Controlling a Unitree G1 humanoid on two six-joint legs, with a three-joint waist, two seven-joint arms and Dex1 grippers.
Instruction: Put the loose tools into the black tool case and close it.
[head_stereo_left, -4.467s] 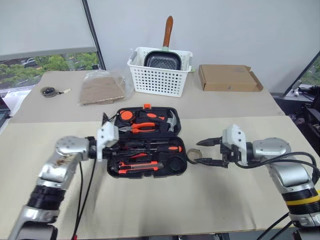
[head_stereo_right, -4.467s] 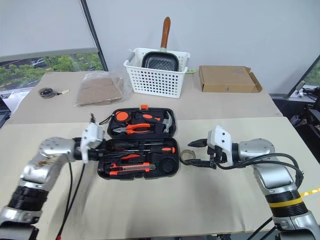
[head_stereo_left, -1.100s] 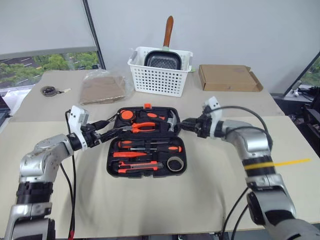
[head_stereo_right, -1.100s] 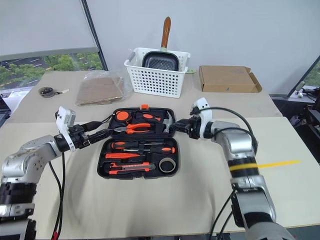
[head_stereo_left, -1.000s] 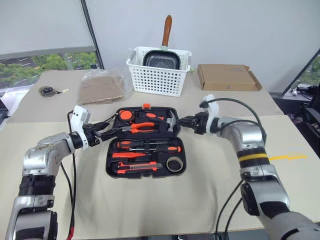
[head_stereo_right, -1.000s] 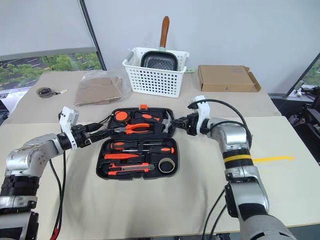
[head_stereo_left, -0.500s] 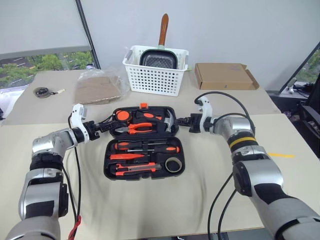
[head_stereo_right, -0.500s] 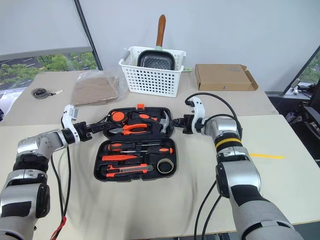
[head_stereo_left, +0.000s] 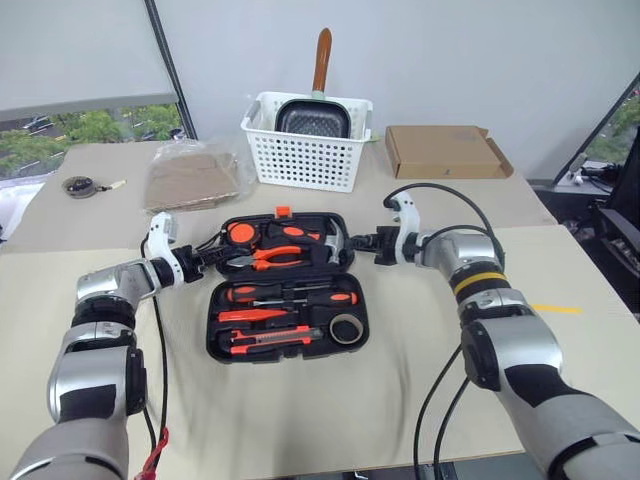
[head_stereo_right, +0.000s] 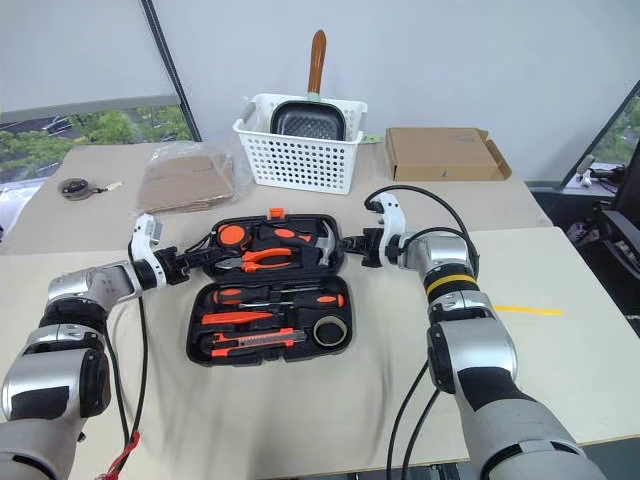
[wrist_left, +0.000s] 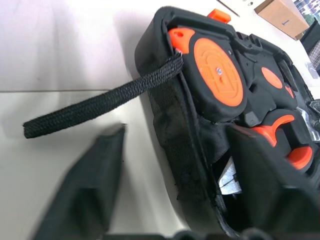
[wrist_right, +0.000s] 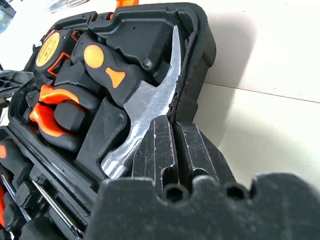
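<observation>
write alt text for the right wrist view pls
The right gripper, fingers shut together, sits at the right rim of the open black tool case, beside the steel hammer head seated in its lid half. Orange-handled pliers lie behind.

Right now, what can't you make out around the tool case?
- Left gripper: in the left wrist view one finger is blurred, so contact with the case wall is unclear.
- Latch: too small in the head views.
</observation>
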